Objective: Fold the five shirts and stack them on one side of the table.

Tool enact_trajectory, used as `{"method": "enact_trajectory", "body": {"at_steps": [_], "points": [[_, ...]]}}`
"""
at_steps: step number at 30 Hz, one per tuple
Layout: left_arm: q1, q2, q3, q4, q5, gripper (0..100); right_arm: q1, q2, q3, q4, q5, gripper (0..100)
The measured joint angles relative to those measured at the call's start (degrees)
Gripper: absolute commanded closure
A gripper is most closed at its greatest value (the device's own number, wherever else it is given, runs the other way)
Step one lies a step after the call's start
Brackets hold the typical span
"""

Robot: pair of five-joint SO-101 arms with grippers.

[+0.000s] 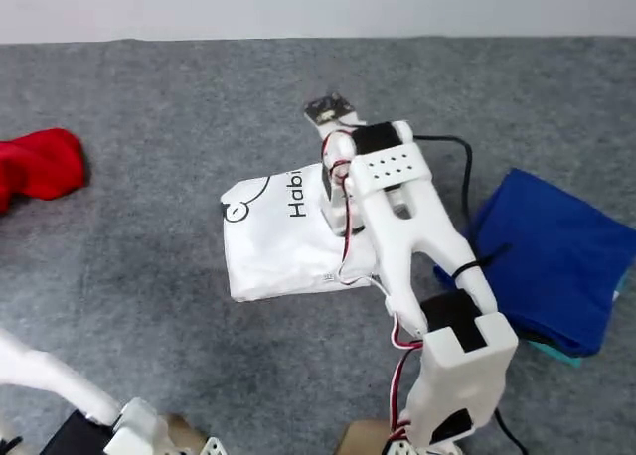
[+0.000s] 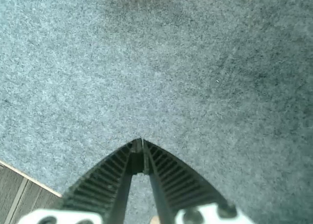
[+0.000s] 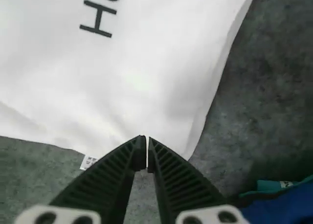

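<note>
White shirt lies folded mid-worktop, print side up. Right gripper hangs over its right edge, jaws together, nothing seen between them. Left gripper likewise closed, over bare grey surface. Blue shirt folded at right atop a teal one. Red shirt crumpled far left.

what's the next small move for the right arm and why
Probably open the right pincer and grip the white shirt at its edge: the pincer is shut on nothing, and the shirt looks folded but lies apart from the blue stack.
</note>
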Motion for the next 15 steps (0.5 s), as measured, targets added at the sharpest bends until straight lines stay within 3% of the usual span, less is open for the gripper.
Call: {"method": "enact_trajectory", "body": {"at_steps": [7,15], "points": [[0.0,0.0,0.0,0.0,0.0,100,-0.4,4.3,9.9,-9.8,-0.4,99.0],[0.0,0.0,0.0,0.0,0.0,100,-0.6,3.8,10.5,-7.0,-0.8,99.0]]}}
